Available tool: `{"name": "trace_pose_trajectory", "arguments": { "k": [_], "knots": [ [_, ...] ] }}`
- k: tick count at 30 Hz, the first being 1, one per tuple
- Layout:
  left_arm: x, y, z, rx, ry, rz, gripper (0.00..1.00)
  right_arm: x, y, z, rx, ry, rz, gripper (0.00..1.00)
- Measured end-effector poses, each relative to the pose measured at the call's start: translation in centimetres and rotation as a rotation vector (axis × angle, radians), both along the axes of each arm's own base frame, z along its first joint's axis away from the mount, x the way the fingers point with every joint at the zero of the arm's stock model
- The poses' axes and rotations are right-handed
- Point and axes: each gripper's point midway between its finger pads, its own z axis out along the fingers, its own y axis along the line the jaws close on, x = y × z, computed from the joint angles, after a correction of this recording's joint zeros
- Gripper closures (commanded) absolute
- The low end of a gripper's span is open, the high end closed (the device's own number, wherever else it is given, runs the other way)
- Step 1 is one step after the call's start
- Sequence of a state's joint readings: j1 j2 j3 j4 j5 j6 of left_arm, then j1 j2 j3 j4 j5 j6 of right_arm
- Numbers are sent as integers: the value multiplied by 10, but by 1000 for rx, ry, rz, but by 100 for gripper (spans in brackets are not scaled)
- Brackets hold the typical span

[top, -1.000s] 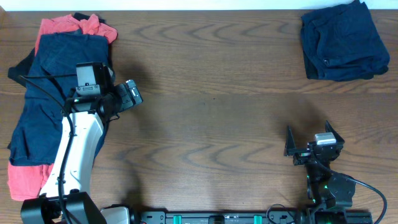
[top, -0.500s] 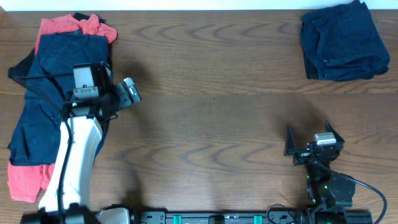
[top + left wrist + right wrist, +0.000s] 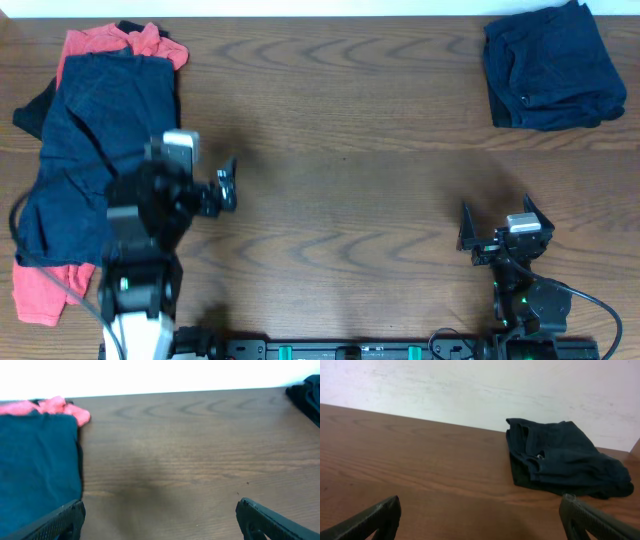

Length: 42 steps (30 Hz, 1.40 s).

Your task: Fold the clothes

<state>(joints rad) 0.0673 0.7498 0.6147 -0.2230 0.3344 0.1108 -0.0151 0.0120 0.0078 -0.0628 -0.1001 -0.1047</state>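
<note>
A heap of unfolded clothes lies at the table's left: a navy garment [image 3: 95, 130] spread over coral-red ones [image 3: 100, 42], with more coral-red [image 3: 35, 292] at the front. It also shows in the left wrist view [image 3: 35, 465]. A folded navy stack [image 3: 550, 65] sits at the far right corner, also in the right wrist view [image 3: 565, 457]. My left gripper [image 3: 228, 186] is open and empty over bare wood just right of the heap. My right gripper [image 3: 497, 228] is open and empty near the front right edge.
The wooden table [image 3: 340, 150] spans the whole view. The arm bases and a black rail [image 3: 350, 350] sit along the front edge. A white wall [image 3: 470, 385] stands behind the far edge.
My left arm has raised and turned its gripper, still by the right edge of the navy garment. The right arm has not moved.
</note>
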Motion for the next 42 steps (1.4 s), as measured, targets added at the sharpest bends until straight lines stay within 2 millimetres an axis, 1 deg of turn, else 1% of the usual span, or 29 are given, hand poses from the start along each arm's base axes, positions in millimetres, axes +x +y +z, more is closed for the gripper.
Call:
{"name": "trace_pose_trajectory", "arguments": {
  "k": [4,6,8,13,17,22,24,29,30,33,35,36,39,42],
  "knots": [
    [-23,-1,4,24,-97,-2,2,0,0,0,0,0,0,1],
    [-31,0,6,33,-145,4,2,0,0,0,0,0,0,1],
    [-37,1,1,39,-173,11,2,0,0,0,0,0,0,1],
    [-48,1,-18,46,-209,18,2,0,0,0,0,0,0,1],
    [-50,1,-22,50,-280,19,2,0,0,0,0,0,-1,1],
    [-49,1,-23,58,-409,21,2,0,0,0,0,0,0,1],
    [-48,1,-28,59,-432,21,2,0,0,0,0,0,0,1],
    [-49,2,-47,59,-421,23,2,0,0,0,0,0,-1,1],
    [-50,2,-47,59,-422,25,2,0,0,0,0,0,-1,1],
    [-52,3,-39,63,-460,31,2,0,0,0,0,0,-1,1],
    [-52,4,-39,64,-460,38,2,0,0,0,0,0,-1,1],
    [-52,4,-41,64,-449,41,2,0,0,0,0,0,0,1],
    [-52,5,-58,63,-381,46,2,0,0,0,0,0,-1,1],
    [-53,7,-60,64,-364,57,2,0,0,0,0,0,-1,1]
  ]
}}
